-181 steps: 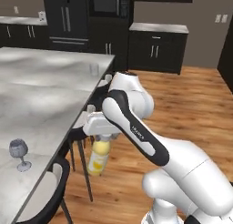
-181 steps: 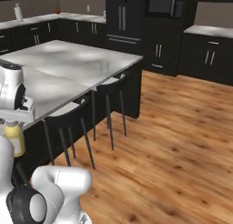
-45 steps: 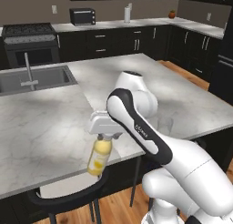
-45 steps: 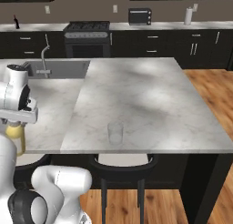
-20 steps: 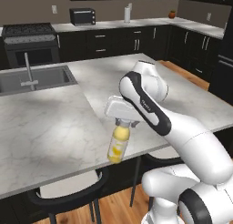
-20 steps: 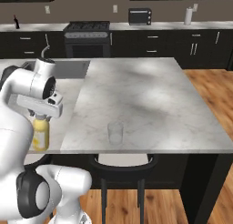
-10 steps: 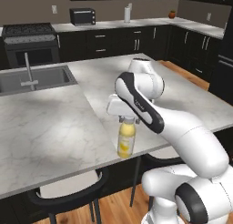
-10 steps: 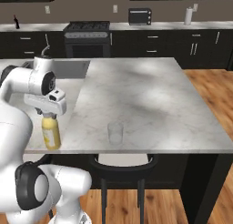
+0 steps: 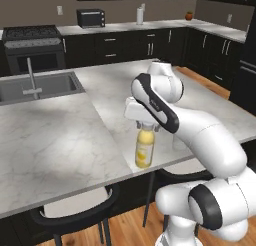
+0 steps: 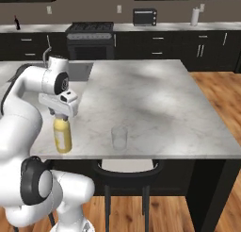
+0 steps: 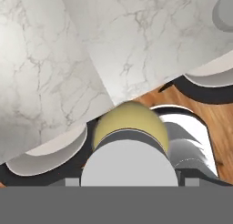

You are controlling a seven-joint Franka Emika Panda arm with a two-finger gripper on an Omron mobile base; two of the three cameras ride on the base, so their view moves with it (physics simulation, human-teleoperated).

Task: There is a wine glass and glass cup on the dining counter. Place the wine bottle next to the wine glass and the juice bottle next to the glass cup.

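Juice bottle (image 10: 62, 135) hangs upright at the dining counter's (image 10: 155, 99) front edge, capped neck clenched by your gripper (image 10: 60, 114), ready for placing beside the glass cup (image 10: 119, 137).

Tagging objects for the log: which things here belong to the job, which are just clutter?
Job: juice bottle held in the gripper; glass cup; dining counter.
Clutter: toaster oven, paper towel roll, stove, stool.

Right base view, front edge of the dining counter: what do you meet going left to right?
Juice bottle hanging from the gripper → glass cup → bare marble of the dining counter.
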